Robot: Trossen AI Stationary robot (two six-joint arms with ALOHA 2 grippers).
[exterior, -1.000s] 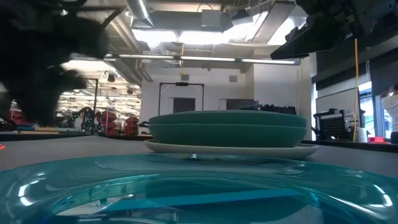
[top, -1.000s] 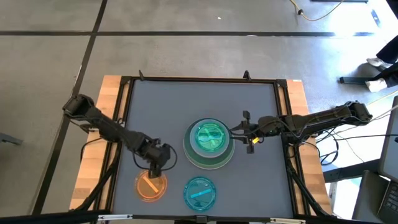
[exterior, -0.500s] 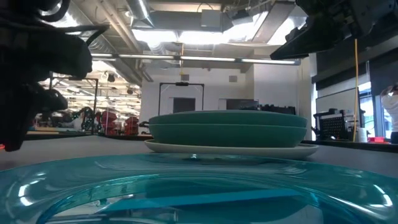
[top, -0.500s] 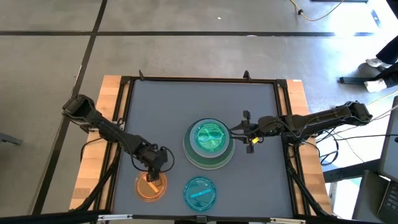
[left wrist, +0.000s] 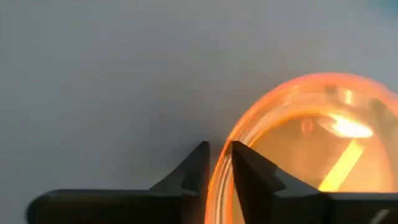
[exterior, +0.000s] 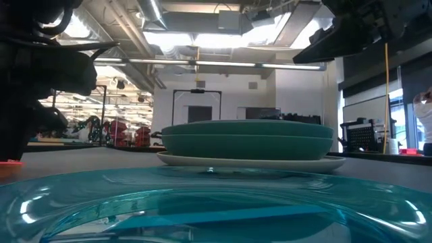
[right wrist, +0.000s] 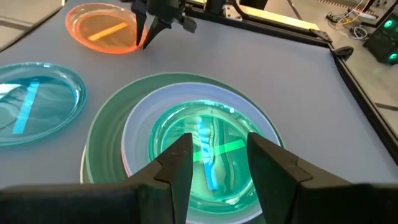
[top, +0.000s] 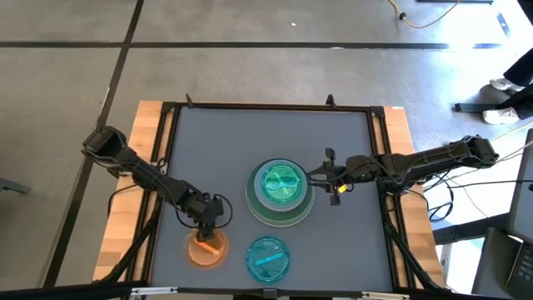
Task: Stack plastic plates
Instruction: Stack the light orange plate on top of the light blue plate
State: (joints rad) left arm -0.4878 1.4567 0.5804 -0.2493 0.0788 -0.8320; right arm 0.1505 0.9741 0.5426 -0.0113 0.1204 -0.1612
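Note:
A small translucent orange plate (top: 204,250) (left wrist: 311,155) (right wrist: 102,28) lies flat near the table's near-left corner. My left gripper (top: 207,232) (left wrist: 219,149) (right wrist: 142,40) is down at its far rim, shut on it. A small translucent blue plate (top: 267,258) (exterior: 216,202) (right wrist: 31,99) lies flat to its right. At mid-table stands the stack (top: 281,190) (exterior: 246,138) (right wrist: 106,155): a cream plate at the bottom, large green and paler plates on it, and a small green translucent plate (right wrist: 205,140) on top. My right gripper (top: 319,175) (right wrist: 217,149) hovers open just right of the stack. My left gripper has the orange plate's far rim (left wrist: 219,180) between its two fingers, one finger (left wrist: 249,171) inside the dish and one (left wrist: 196,168) outside. The fingers come from above, pointing down. The plate still sits on the table.
A black frame (top: 166,150) edges the grey table top, with wooden borders beyond it at left and right. Bare grey surface lies across the far half and at the near right. Cables run on the floor beyond the table.
My left gripper has moved toward the near edge and down, from beside the orange plate onto its far rim. An orange edge now shows at the left of the low view. The right arm and the stack have kept still.

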